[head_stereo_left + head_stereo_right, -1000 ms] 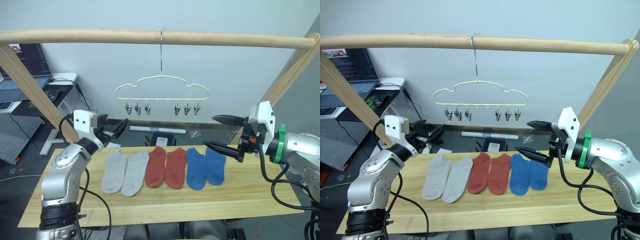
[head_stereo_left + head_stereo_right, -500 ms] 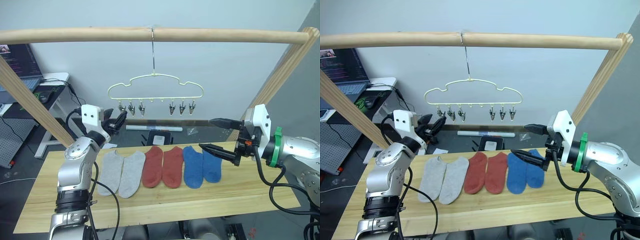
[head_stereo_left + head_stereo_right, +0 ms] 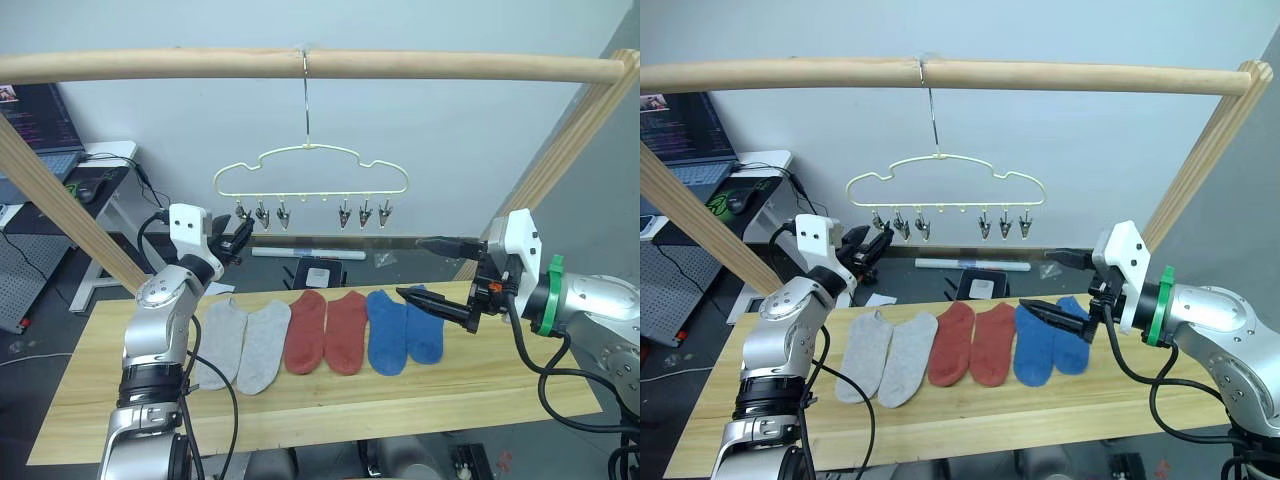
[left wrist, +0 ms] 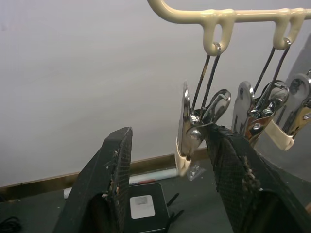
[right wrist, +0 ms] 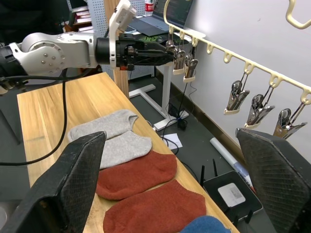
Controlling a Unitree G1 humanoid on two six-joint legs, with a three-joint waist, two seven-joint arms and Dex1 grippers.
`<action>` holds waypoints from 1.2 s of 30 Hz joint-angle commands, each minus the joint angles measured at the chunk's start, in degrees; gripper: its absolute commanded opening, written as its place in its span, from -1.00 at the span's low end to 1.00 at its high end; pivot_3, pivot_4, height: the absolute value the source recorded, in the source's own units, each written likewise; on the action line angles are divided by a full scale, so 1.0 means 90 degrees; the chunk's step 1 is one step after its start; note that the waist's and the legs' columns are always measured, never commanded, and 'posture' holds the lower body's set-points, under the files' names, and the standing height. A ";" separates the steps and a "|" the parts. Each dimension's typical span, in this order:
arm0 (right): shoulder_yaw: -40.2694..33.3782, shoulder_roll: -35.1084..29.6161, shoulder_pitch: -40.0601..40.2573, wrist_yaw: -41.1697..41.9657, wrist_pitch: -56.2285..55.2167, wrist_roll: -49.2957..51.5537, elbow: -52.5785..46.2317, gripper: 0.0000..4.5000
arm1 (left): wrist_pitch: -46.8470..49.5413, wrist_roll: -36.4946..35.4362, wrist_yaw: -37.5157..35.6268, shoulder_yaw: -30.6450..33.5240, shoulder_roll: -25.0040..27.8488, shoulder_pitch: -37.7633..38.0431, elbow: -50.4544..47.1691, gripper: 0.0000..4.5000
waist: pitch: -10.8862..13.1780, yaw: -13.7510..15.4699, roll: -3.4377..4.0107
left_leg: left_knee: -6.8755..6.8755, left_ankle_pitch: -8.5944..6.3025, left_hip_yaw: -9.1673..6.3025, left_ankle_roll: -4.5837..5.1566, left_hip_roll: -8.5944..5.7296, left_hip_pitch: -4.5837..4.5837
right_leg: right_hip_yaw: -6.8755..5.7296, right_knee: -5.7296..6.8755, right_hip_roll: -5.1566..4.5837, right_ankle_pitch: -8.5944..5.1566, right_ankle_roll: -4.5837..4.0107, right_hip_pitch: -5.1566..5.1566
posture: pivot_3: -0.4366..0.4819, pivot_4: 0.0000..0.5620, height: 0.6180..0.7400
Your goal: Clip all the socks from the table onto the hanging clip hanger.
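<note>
Six socks lie in a row on the wooden table: two grey, two red, two blue. The pale yellow clip hanger hangs from the rail, all its silver clips empty. My left gripper is open and raised at the leftmost clip. That clip shows between the fingers, close to one of them; whether they touch it, I cannot tell. My right gripper is open, holds nothing and hovers high above the blue socks.
The thick wooden rail spans the top, with slanted posts at both sides. A desk with a laptop stands at the far left. A small black box and a white tube lie on the floor behind the table.
The camera has shifted. My left gripper has moved from near the table's back edge to the leftmost clip. The right gripper has stayed over the blue socks.
</note>
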 commanded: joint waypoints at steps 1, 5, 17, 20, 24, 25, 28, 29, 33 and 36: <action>-0.0062 -0.0021 -0.0021 -0.0011 -0.0109 0.0084 -0.0215 1.00 | -0.0129 -0.0035 -0.0102 -0.0015 0.0016 -0.0173 -0.0025 0.10 | 0.0021 -0.0016 0.0000 | 0.0000 0.0000 -0.0001 0.0000 0.0000 -0.0001 | 0.0000 0.0000 0.0000 0.0000 0.0000 -0.0001 | -0.51 -0.33 1.00; -0.0031 -0.0008 -0.0011 -0.0018 -0.0130 0.0061 -0.0226 1.00 | -0.0186 -0.0051 -0.0151 -0.0002 -0.0034 -0.0271 0.0063 0.10 | 0.0043 -0.0018 -0.0002 | 0.0000 0.0000 -0.0004 0.0000 0.0000 -0.0003 | -0.0004 0.0000 0.0000 0.0000 0.0000 -0.0002 | -0.51 -0.34 1.00; 0.0081 0.0063 -0.0107 -0.0093 -0.0159 0.0053 -0.0291 1.00 | -0.0020 -0.0410 -0.0377 0.0204 0.0016 -0.0421 0.0053 0.10 | 0.0070 -0.0054 0.0001 | 0.0000 0.0000 -0.0005 0.0000 0.0001 -0.0006 | -0.0004 -0.0002 0.0000 0.0000 0.0001 -0.0004 | -0.54 -0.32 1.00; 0.0115 0.0080 -0.0145 -0.0118 -0.0169 0.0052 -0.0294 1.00 | 0.0137 -0.0542 -0.0416 0.0265 0.0051 -0.0404 -0.0058 0.10 | 0.0079 -0.0071 0.0000 | 0.0000 0.0000 -0.0005 0.0000 0.0001 -0.0007 | -0.0003 -0.0003 0.0000 0.0000 0.0001 -0.0004 | -0.54 -0.32 1.00; 0.0158 0.0095 -0.0158 -0.0146 -0.0184 0.0048 -0.0308 1.00 | 0.0310 -0.0688 -0.0402 0.0303 0.0099 -0.0431 -0.0181 0.10 | 0.0086 -0.0078 0.0001 | 0.0000 0.0000 -0.0006 0.0000 0.0001 -0.0008 | -0.0005 -0.0004 0.0000 -0.0001 0.0001 -0.0004 | -0.54 -0.31 1.00; 0.0167 0.0099 -0.0160 -0.0156 -0.0184 0.0049 -0.0315 1.00 | 0.0328 -0.0698 -0.0411 0.0300 0.0115 -0.0429 -0.0199 0.10 | 0.0088 -0.0083 0.0002 | 0.0000 0.0000 -0.0006 0.0000 0.0001 -0.0009 | -0.0005 -0.0005 0.0000 -0.0001 0.0001 -0.0005 | -0.54 -0.31 1.00; 0.0209 0.0121 -0.0175 -0.0176 -0.0205 0.0035 -0.0324 1.00 | 0.0366 -0.0705 -0.0490 0.0270 0.0194 -0.0477 -0.0194 0.10 | 0.0091 -0.0112 0.0001 | -0.0001 0.0000 -0.0007 -0.0001 0.0001 -0.0011 | -0.0005 -0.0005 0.0000 -0.0001 0.0002 -0.0006 | -0.54 -0.31 1.00; 0.0220 0.0126 -0.0182 -0.0183 -0.0212 0.0032 -0.0323 1.00 | 0.0360 -0.0708 -0.0501 0.0267 0.0221 -0.0511 -0.0170 0.10 | 0.0095 -0.0120 0.0001 | -0.0001 0.0000 -0.0008 -0.0001 0.0001 -0.0011 | -0.0005 -0.0005 0.0000 -0.0001 0.0002 -0.0006 | -0.55 -0.31 1.00; 0.0239 0.0130 -0.0193 -0.0191 -0.0237 0.0032 -0.0319 1.00 | 0.0292 -0.0668 -0.0501 0.0264 0.0278 -0.0611 -0.0144 0.10 | 0.0098 -0.0168 0.0000 | -0.0001 0.0000 -0.0008 -0.0001 0.0001 -0.0011 | -0.0004 -0.0005 0.0000 -0.0001 0.0002 -0.0006 | -0.55 -0.31 1.00; 0.0254 0.0135 -0.0205 -0.0188 -0.0248 0.0035 -0.0313 1.00 | 0.0196 -0.0576 -0.0477 0.0235 0.0311 -0.0598 -0.0168 0.10 | 0.0103 -0.0180 0.0001 | -0.0002 0.0000 -0.0009 -0.0001 0.0001 -0.0011 | -0.0003 -0.0007 -0.0001 -0.0001 0.0002 -0.0007 | -0.55 -0.32 1.00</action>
